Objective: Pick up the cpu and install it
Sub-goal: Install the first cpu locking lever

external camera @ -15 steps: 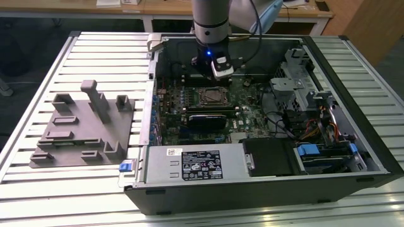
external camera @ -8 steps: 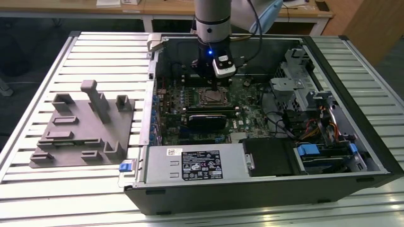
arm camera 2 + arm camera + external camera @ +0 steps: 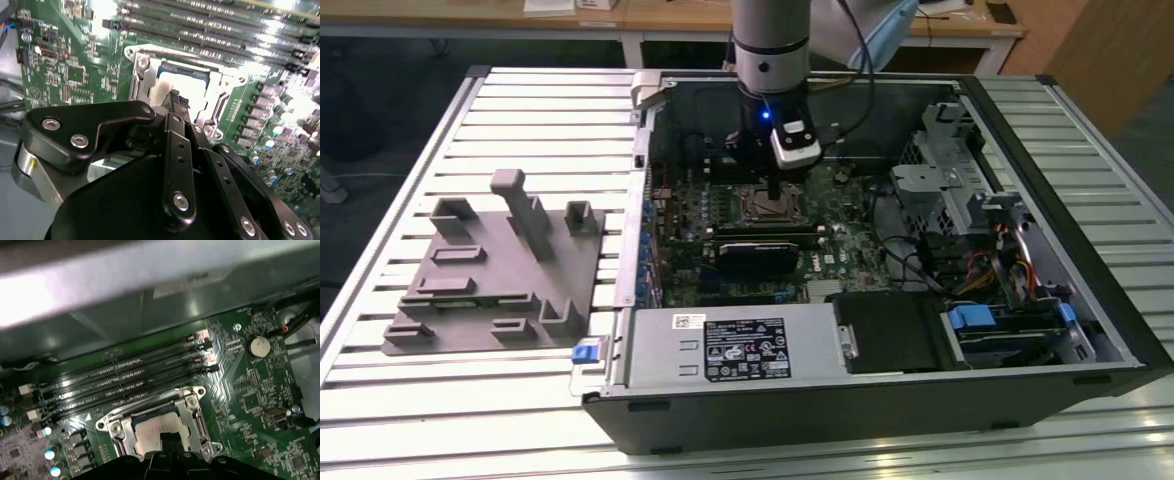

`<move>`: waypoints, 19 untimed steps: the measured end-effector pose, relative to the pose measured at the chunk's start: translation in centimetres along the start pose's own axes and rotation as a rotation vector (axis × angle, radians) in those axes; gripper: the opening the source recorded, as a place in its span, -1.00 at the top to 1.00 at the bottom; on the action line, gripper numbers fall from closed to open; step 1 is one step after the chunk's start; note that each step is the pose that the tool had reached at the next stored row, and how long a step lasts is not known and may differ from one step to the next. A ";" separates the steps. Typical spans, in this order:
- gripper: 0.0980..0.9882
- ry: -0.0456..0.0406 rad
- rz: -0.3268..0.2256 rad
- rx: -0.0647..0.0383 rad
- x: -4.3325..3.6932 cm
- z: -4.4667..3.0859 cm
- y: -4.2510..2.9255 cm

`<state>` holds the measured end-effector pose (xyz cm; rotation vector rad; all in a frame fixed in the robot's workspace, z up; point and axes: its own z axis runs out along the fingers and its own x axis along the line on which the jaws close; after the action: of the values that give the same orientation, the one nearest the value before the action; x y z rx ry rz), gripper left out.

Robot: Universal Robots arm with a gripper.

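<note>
The cpu (image 3: 159, 91) is a pale silver square lying flat inside the metal socket frame (image 3: 137, 75) on the green motherboard. In the first wrist view the cpu (image 3: 146, 432) sits level in the open socket frame (image 3: 192, 410). My gripper (image 3: 176, 98) hangs right over the chip's middle, its dark fingertips (image 3: 171, 439) drawn together and much narrower than the chip. They are at or just above its top. In the exterior view my gripper (image 3: 775, 197) reaches straight down into the open computer case (image 3: 1067, 390) above the socket (image 3: 755, 206).
Several memory slots (image 3: 125, 375) run beside the socket. A coin battery (image 3: 258, 346) sits on the board. The power supply (image 3: 734, 345), a drive cage (image 3: 947, 150) and cables (image 3: 987, 270) crowd the case. A grey plastic tray (image 3: 480, 290) with upright blocks lies outside it on the slatted table.
</note>
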<state>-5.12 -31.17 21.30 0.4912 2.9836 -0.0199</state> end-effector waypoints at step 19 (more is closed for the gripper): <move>0.98 0.0000 0.000 0.001 -0.34 -2.51 -0.13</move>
<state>-5.13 -31.32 23.83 0.4911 2.9838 -0.0218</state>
